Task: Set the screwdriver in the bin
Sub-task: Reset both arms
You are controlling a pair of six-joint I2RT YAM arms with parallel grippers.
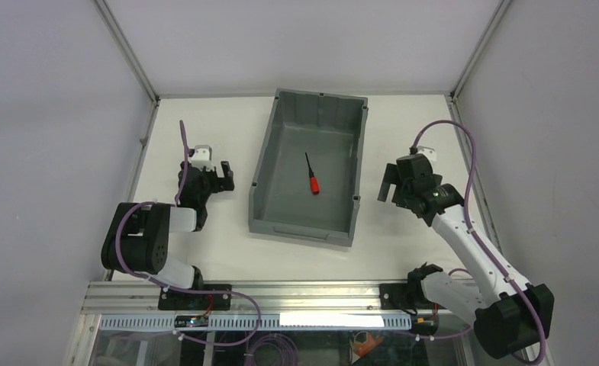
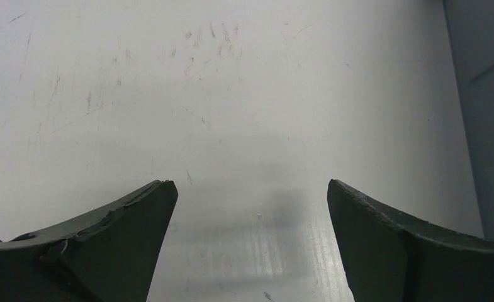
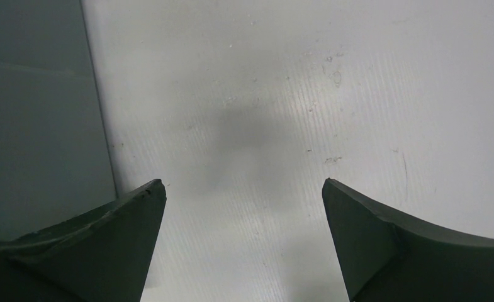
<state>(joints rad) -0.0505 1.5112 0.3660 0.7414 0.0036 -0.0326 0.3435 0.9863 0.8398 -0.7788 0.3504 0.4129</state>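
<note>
The left gripper (image 2: 250, 189) and the right gripper (image 3: 243, 185) both have jaws spread wide and empty, over bare table (image 1: 204, 252) on either side of the bin (image 1: 304, 229). The screwdriver (image 1: 312, 177) lies inside the bin, which sits mid-table toward the far edge.

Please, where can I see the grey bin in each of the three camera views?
Top external: the bin stands in the middle of the picture.
Left wrist: only its grey wall shows, along the right edge.
Right wrist: its wall fills the left edge.
Shared landmark: the white table beside the bin.
</note>
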